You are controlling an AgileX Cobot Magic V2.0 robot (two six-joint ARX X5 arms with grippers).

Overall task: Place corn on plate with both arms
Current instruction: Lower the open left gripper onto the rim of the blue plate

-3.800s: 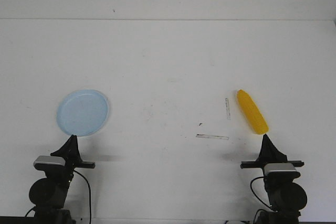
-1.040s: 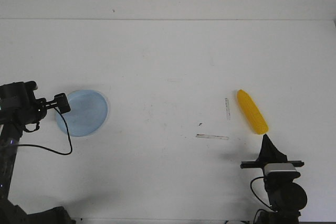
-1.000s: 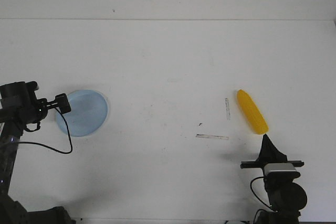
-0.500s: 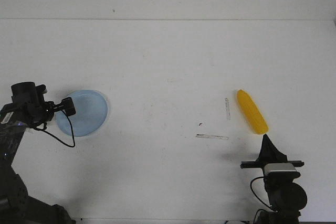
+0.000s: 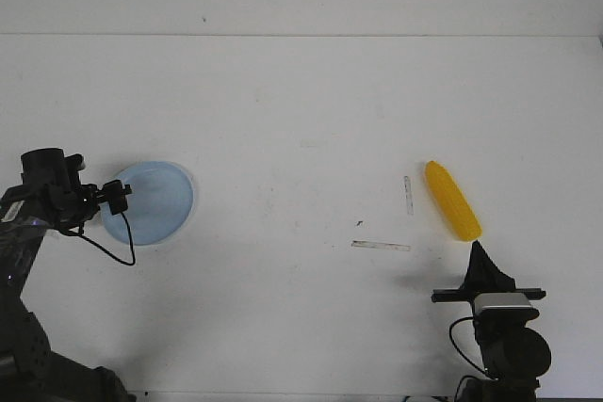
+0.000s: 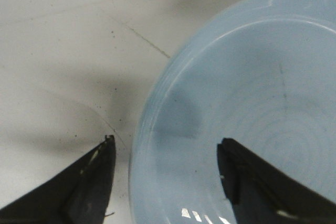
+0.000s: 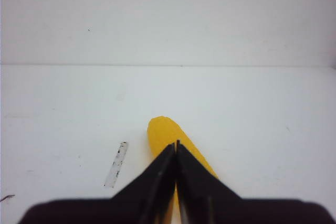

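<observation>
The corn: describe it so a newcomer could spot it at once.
On the white table, look at the right half, just ahead of the parked right end effector. The corn lies there: bright yellow, tapered, the only coloured thing besides the pale blue plate far left.

the white table (image 5: pixel 301 120) carries a pale blue plate (image 5: pixel 155 204) near its left edge and a yellow corn (image 5: pixel 452 200) well apart on the right. two thin pale strips (image 5: pixel 381 246) and small dark specks mark its surface beside the corn.
</observation>
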